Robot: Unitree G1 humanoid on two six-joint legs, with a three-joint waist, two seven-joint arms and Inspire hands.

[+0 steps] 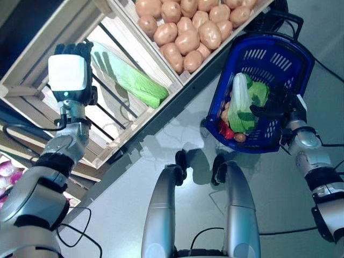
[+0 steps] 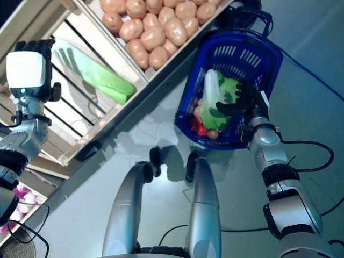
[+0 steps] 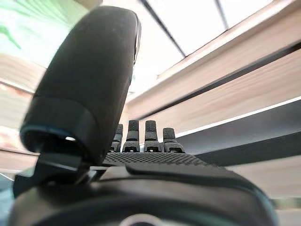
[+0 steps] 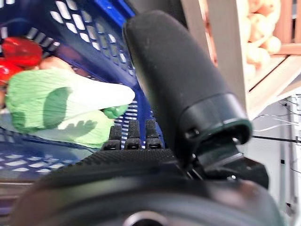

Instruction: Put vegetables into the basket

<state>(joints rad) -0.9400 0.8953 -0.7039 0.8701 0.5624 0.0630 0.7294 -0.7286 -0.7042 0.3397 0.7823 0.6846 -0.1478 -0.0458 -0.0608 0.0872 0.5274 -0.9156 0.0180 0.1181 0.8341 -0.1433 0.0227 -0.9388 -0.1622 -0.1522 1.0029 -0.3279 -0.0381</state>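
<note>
The blue plastic basket (image 1: 293, 64) stands on the floor at the right. In it lie a leafy green cabbage with a white stalk (image 1: 242, 102), small red vegetables (image 1: 226, 130) and a brown potato (image 1: 239, 137). My right hand (image 1: 271, 107) is over the basket's near rim with its fingers straight, just beside the cabbage; it also shows in the right wrist view (image 4: 183, 94). My left hand (image 1: 72, 70) is raised in front of the wooden crate on the stand, fingers straight and empty, next to a long green cabbage (image 1: 134, 80) lying in that crate.
The wooden stand (image 1: 156, 115) runs slantwise from lower left to upper right, with a crate of potatoes (image 1: 188, 32) beside the basket. Grey floor (image 1: 177, 134) lies between the stand and the basket.
</note>
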